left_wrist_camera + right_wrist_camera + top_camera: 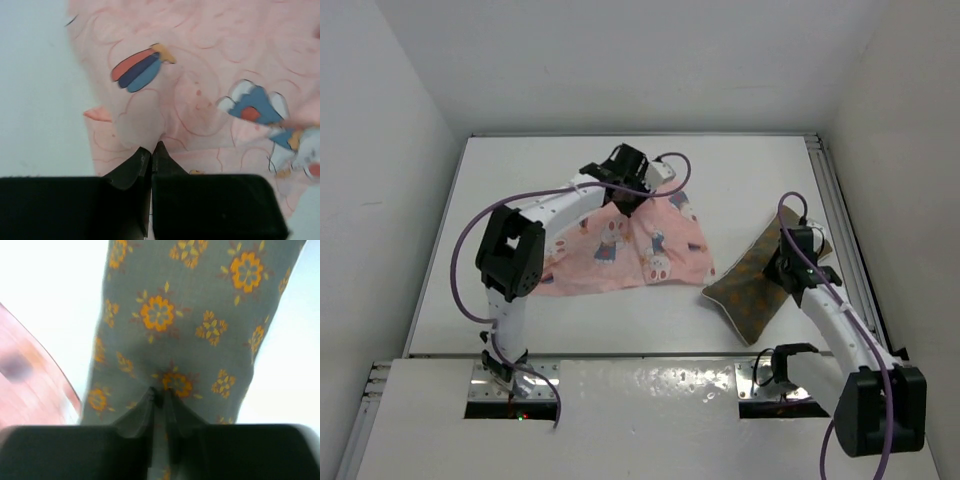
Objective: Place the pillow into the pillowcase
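The pale pink pillowcase with its rabbit print lies spread on the white table, left of centre. At its far edge my left gripper is shut. In the left wrist view the tips pinch a small raised fold of the pink cloth. The olive-brown pillow with orange flower dots lies to the right of the pillowcase, apart from it. My right gripper is shut on the pillow's middle. The right wrist view shows the tips pinching the patterned fabric, with pink cloth at the left edge.
White walls close in the table at the back and on both sides. A metal rail runs along the table's right edge. Both arm bases sit on plates at the near edge.
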Robot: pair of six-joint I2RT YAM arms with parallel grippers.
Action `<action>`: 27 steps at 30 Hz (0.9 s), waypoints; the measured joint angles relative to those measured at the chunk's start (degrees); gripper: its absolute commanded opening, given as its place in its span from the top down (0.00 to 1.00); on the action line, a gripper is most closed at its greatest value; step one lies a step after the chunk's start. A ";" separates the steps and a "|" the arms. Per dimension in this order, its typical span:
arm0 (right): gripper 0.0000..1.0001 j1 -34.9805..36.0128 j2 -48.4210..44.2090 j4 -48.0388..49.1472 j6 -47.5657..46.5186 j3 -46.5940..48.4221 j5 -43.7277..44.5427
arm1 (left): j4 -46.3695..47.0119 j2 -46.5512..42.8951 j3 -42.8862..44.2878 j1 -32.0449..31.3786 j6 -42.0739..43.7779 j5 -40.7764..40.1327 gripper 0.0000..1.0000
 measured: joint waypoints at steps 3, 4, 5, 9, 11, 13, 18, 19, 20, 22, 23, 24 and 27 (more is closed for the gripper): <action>0.66 -0.72 2.32 -1.05 -3.28 0.63 -1.88 | -0.83 -1.07 3.67 0.74 8.22 1.22 0.88; 0.62 -0.55 3.43 -1.92 -4.94 1.46 -2.89 | -1.62 -1.81 3.74 0.15 11.21 1.90 0.74; 0.55 -0.11 4.52 -2.49 -6.73 2.54 -3.67 | -2.99 -2.73 3.52 -0.81 14.82 2.73 0.66; 0.18 2.84 4.72 -1.84 -13.55 6.21 -6.64 | -7.87 -5.79 -0.46 -4.87 21.92 6.36 0.37; 0.18 3.98 3.02 0.98 -16.57 6.84 -9.05 | -9.62 -5.92 -1.38 -6.36 20.96 7.85 0.33; 0.46 4.35 2.01 4.33 -18.43 7.28 -11.32 | -9.86 -5.88 -1.36 -6.38 17.42 8.04 0.38; 0.71 4.35 11.65 9.77 -17.20 14.51 -18.64 | -9.14 -6.71 0.92 -0.20 4.48 7.37 0.83; 0.63 4.48 15.39 10.19 -16.31 16.92 -19.63 | -8.83 -7.56 0.20 1.84 3.02 6.75 0.81; 0.55 4.83 19.45 10.75 -15.58 19.30 -20.33 | -7.78 -9.01 -1.68 3.80 2.03 6.01 0.75; 0.37 5.90 26.62 11.23 -14.38 23.19 -20.79 | -6.05 -13.60 -8.85 7.80 1.18 3.34 0.47; 0.29 6.75 29.79 11.21 -14.21 24.61 -20.44 | -4.90 -16.28 -13.70 9.68 0.79 1.25 0.40; 0.22 7.96 33.00 11.15 -14.03 25.92 -19.58 | -3.89 -18.71 -18.53 11.10 0.63 -0.87 0.31; 0.19 12.13 41.16 10.47 -13.62 28.46 -16.39 | -3.02 -21.55 -28.50 13.29 0.92 -6.43 0.29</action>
